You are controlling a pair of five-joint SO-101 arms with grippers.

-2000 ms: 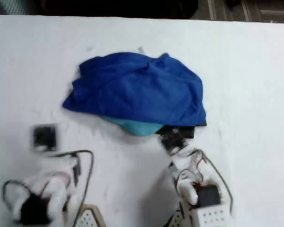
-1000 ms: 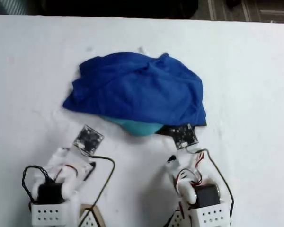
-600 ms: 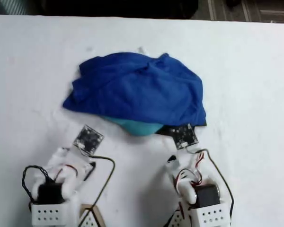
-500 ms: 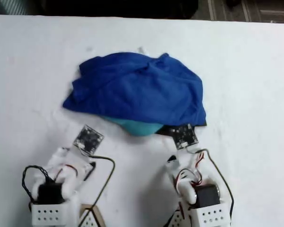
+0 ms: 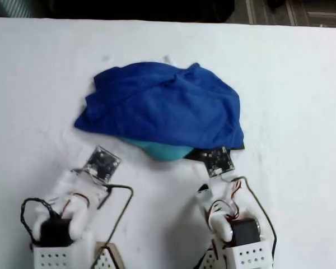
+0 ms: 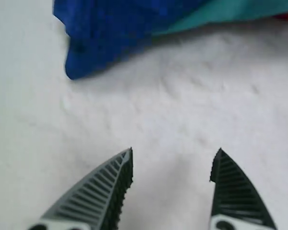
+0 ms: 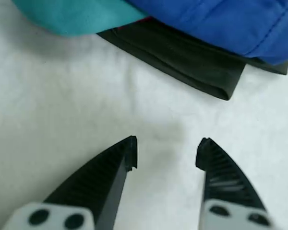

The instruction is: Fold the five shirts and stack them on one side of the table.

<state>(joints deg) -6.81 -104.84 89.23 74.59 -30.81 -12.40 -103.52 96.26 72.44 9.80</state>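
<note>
A crumpled blue shirt (image 5: 162, 103) lies on top of a pile in the middle of the table. Under its near edge a teal shirt (image 5: 159, 149) sticks out, and a folded black shirt (image 5: 233, 146) shows beside it. My left gripper (image 6: 172, 155) is open over bare table, a short way from the blue shirt's corner (image 6: 93, 45) and the teal shirt's edge (image 6: 221, 12). My right gripper (image 7: 165, 143) is open too, just short of the black shirt (image 7: 192, 62), with the teal shirt (image 7: 72, 14) and blue shirt (image 7: 221, 19) beyond it. Both arms (image 5: 78, 196) (image 5: 227, 207) sit at the near edge.
The white table (image 5: 302, 84) has free room to the left and right of the pile and behind it. Cables (image 5: 120, 204) loop around both arm bases. A dark floor lies past the far edge.
The left arm swung in from the near-left corner toward the pile two seconds ago and has just shifted slightly. The right arm extended toward the black shirt, then kept still.
</note>
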